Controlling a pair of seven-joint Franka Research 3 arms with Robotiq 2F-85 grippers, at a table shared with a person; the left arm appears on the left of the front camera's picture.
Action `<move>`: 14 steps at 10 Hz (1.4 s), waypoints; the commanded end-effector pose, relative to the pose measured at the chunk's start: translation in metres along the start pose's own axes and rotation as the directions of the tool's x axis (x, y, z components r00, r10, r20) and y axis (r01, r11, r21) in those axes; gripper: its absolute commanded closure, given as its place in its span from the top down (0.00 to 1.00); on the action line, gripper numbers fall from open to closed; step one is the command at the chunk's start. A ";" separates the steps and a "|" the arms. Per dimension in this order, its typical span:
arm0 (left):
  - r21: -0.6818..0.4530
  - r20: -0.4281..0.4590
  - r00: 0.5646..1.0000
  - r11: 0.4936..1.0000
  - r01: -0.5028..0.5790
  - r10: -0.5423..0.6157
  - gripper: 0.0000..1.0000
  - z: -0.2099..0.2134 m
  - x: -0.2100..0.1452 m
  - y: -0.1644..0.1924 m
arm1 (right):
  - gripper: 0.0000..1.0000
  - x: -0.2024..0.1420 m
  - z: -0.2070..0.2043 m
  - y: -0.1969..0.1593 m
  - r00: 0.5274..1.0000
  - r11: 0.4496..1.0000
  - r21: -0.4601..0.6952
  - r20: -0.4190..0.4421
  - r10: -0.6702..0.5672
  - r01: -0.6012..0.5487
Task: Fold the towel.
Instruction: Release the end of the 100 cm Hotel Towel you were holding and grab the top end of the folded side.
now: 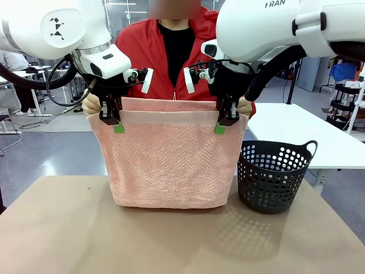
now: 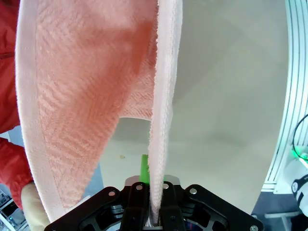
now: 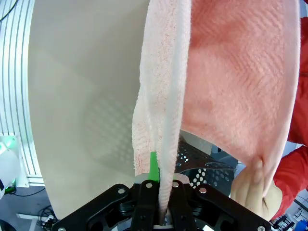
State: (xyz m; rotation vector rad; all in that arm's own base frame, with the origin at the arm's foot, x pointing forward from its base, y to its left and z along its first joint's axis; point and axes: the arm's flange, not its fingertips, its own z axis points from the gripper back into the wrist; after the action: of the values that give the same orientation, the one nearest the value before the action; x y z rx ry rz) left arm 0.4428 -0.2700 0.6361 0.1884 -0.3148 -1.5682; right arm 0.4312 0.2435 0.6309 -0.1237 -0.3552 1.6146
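- While the towel (image 1: 171,165) hangs doubled between robot and person, its bottom fold sits low at the counter (image 1: 171,245); whether it touches cannot be told.
- Left gripper (image 1: 118,127): jaws pinched narrow on the near hem band at the top corner on the robot's left. Judged purpose: to hold that edge taut and level.
- Right gripper (image 1: 219,128): jaws likewise clamped on the near hem at the opposite corner, so the near layer hangs flat without sag.
- Person's hands (image 1: 91,104): 2, behind the grippers, holding the far layer's top edge slightly higher. Judged purpose: to bring the 2 hems together for a half fold.
- Basket (image 1: 272,182): black, perforated, upright on the counter just beside the towel on the robot's right, apparently apart from it.
- Front view supplies: both corners level, the full span of cloth, the basket's position.
- Left wrist view supplies: the hem running straight into the closed jaws, a green pad beside it, the open gap between the 2 layers, a red sleeve at the edge.
- Right wrist view supplies: the same nip on its corner, a hand gripping the far layer, basket holes below the cloth.
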 end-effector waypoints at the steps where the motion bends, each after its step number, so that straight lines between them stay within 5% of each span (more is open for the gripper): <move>1: 0.002 0.001 1.000 1.000 -0.001 0.001 0.00 0.002 0.000 0.000 | 0.00 0.000 0.000 0.000 1.000 1.000 0.000 0.000 -0.001 0.001; 14: 0.002 0.001 1.000 1.000 -0.001 0.001 0.00 0.002 0.000 0.000 | 0.00 0.000 0.000 0.000 1.000 1.000 0.000 0.000 -0.001 0.001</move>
State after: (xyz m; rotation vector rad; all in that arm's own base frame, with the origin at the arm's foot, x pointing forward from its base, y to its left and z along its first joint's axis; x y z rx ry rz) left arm 0.4427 -0.2703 0.6361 0.1885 -0.3148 -1.5688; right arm 0.4312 0.2435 0.6309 -0.1237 -0.3552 1.6146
